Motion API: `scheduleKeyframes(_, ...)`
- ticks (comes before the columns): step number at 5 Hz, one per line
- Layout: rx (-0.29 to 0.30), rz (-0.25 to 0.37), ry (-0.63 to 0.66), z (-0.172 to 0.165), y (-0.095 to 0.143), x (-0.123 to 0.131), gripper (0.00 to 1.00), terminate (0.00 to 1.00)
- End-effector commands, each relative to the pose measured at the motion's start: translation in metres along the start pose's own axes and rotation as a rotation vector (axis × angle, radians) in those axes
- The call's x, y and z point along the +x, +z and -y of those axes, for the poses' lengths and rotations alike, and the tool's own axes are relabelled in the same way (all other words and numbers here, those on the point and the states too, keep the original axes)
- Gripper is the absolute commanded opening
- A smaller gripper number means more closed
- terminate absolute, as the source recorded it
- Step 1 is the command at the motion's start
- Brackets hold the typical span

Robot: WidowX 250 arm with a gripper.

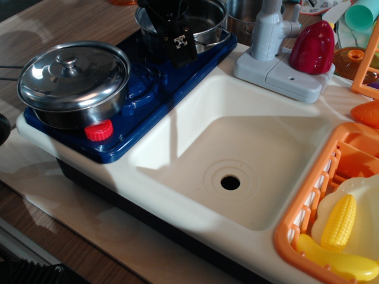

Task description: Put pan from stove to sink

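Note:
The pan (204, 21), a shiny lidless steel pot with a wire loop handle, stands on the far burner of the dark blue stove (139, 89) at the top of the view. My black gripper (173, 36) hangs low over the pan's near-left rim. One finger (181, 50) with a white mark lies in front of the pan's outer wall, and the rest of the gripper sits over the pan's inside. I cannot tell whether the jaws are closed on the rim. The cream-white sink (177, 148) with its black drain hole (230, 182) lies to the right of the stove.
A lidded steel pan (74, 80) sits on the near burner behind the red knob (99, 130). A grey faucet (269, 35) and a dark red toy (312, 47) stand behind the sink. An orange dish rack (308, 207) with corn (339, 222) is at the right.

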State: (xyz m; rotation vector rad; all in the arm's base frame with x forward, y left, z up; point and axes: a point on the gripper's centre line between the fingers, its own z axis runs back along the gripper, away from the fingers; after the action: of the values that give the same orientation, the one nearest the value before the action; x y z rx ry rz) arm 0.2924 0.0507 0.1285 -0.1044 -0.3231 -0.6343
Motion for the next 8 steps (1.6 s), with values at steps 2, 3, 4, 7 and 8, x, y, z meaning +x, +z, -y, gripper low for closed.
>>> scheduleKeyframes(2, 0.060, 0.018, 0.030, 0.011, 0.006, 0.010, 0.00, 0.00)
scheduleKeyframes(3, 0.095, -0.009, 0.042, 0.019, 0.011, 0.017, 0.00, 0.00)
scheduleKeyframes(4, 0.148, -0.084, 0.040, 0.028, 0.030, 0.032, 0.00, 0.00)
scheduleKeyframes(7, 0.261, -0.143, 0.150, 0.091, 0.047, 0.055, 0.00, 0.00)
scheduleKeyframes(8, 0.274, -0.146, 0.213, 0.109, 0.049, 0.054, 0.00, 0.00)
